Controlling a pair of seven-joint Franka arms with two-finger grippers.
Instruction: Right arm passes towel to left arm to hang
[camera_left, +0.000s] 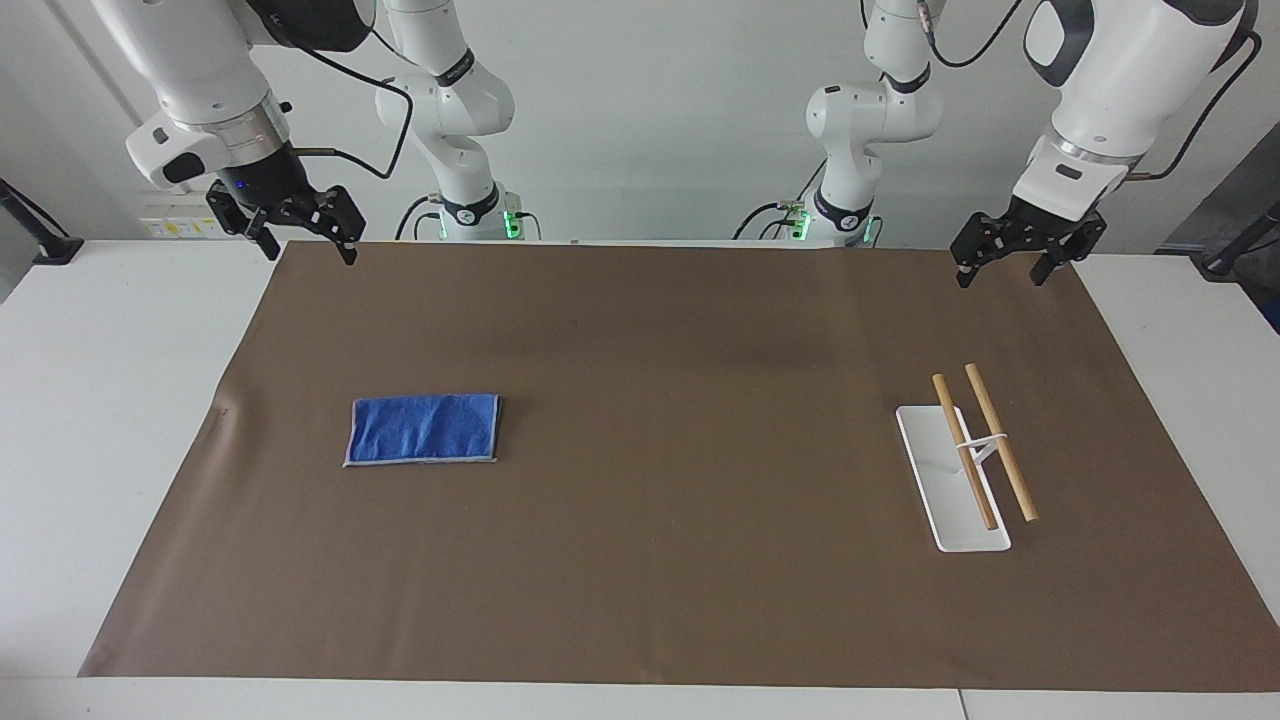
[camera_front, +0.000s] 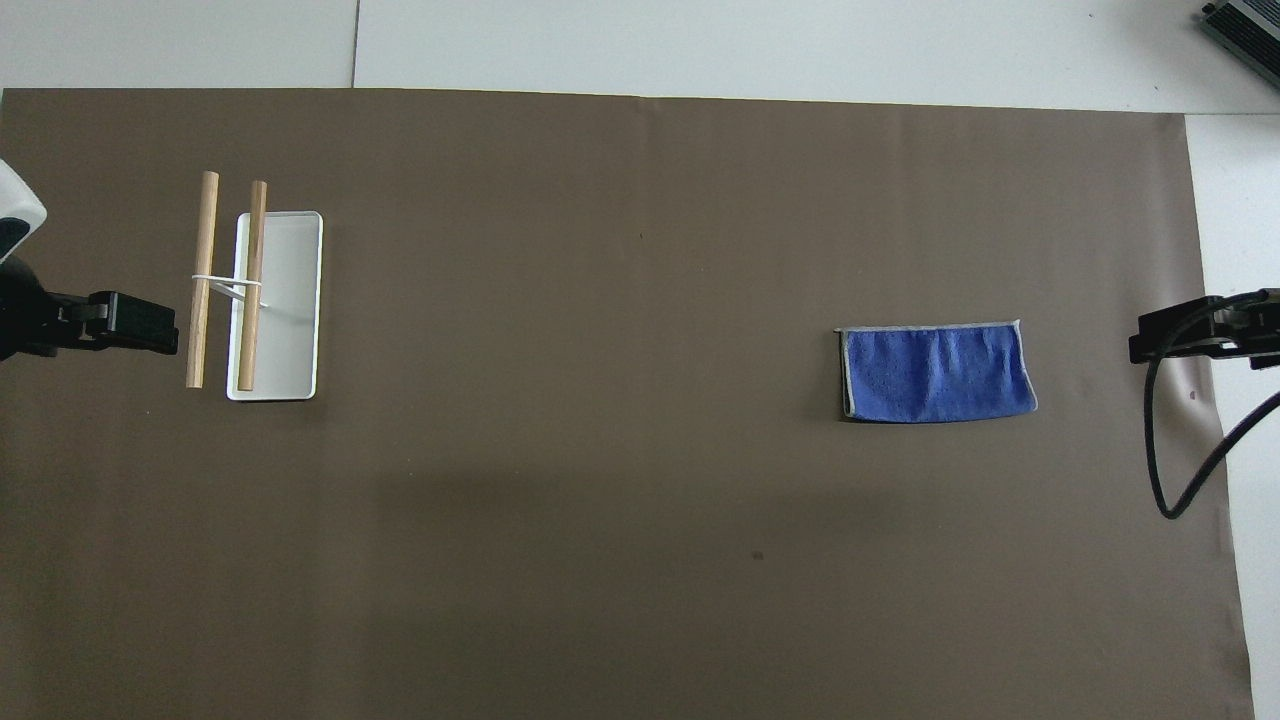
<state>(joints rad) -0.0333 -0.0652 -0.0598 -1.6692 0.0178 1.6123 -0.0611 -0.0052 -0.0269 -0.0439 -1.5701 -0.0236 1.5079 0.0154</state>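
Observation:
The blue towel (camera_left: 425, 428) lies flat and folded on the brown mat, toward the right arm's end of the table; it also shows in the overhead view (camera_front: 935, 373). My right gripper (camera_left: 308, 248) hangs open and empty in the air over the middle of the mat's right end as seen from overhead, well apart from the towel; it also shows in the overhead view (camera_front: 1160, 342). My left gripper (camera_left: 1002, 275) hangs open and empty over the middle of the mat's other end, and shows in the overhead view (camera_front: 150, 325) too. Both arms wait.
A rack with a white base (camera_left: 975, 530) and two wooden bars (camera_left: 1000, 440) stands on the mat toward the left arm's end; the base (camera_front: 295, 300) also shows from overhead. The brown mat (camera_left: 680, 400) covers most of the white table.

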